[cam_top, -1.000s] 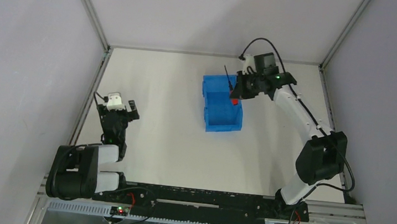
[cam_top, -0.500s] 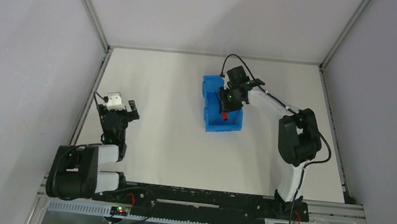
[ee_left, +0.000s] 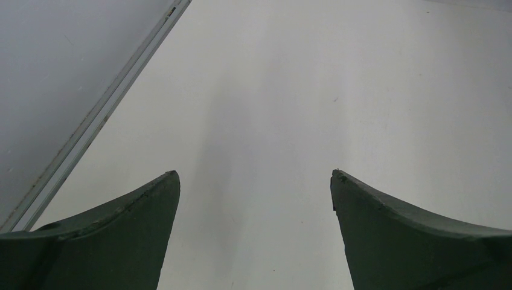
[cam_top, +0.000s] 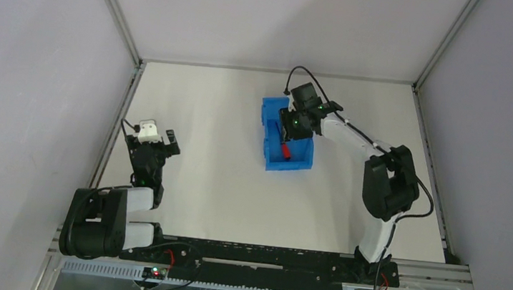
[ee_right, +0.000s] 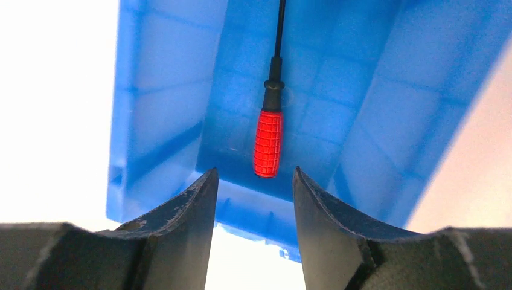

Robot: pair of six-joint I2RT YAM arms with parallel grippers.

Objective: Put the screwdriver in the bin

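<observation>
Right gripper hangs over the bin with its fingers spread and nothing between them. Left gripper, at 9 o'clock on the white table in the top view, is spread wide over bare surface. Bright blue and tall-walled, the bin sits near the table's middle, a little toward 12 o'clock. Inside it, on the ribbed floor, lies the screwdriver: in the right wrist view its knurled red handle points to 6 o'clock, just past the fingertips, then a short black collar, then a thin black shaft running to 12 o'clock
</observation>
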